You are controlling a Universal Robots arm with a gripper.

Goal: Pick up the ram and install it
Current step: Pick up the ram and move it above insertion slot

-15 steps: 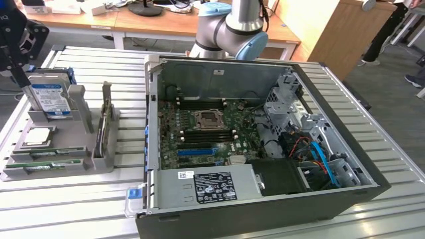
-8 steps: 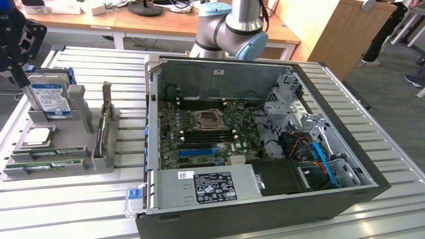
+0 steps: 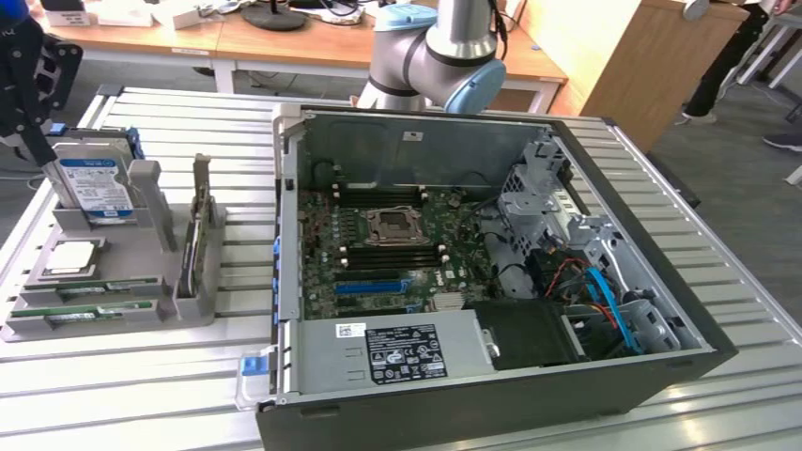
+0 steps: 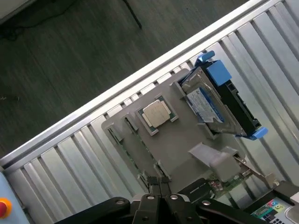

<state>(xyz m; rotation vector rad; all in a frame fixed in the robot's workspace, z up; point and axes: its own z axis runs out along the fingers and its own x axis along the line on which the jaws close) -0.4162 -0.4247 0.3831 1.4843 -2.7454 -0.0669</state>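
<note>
The arm (image 3: 439, 52) rises at the far side of the open case (image 3: 501, 399), its joints bent above the back wall. The gripper (image 4: 160, 186) hangs above the holder (image 4: 182, 140), fully closed, its fingertips pressed together with nothing between them. The ram (image 3: 88, 316) stands on edge at the holder's near end, on the exterior view's left of the case. It is nearer than the processor (image 3: 75, 256) and the hard drive (image 3: 94, 188).
</note>
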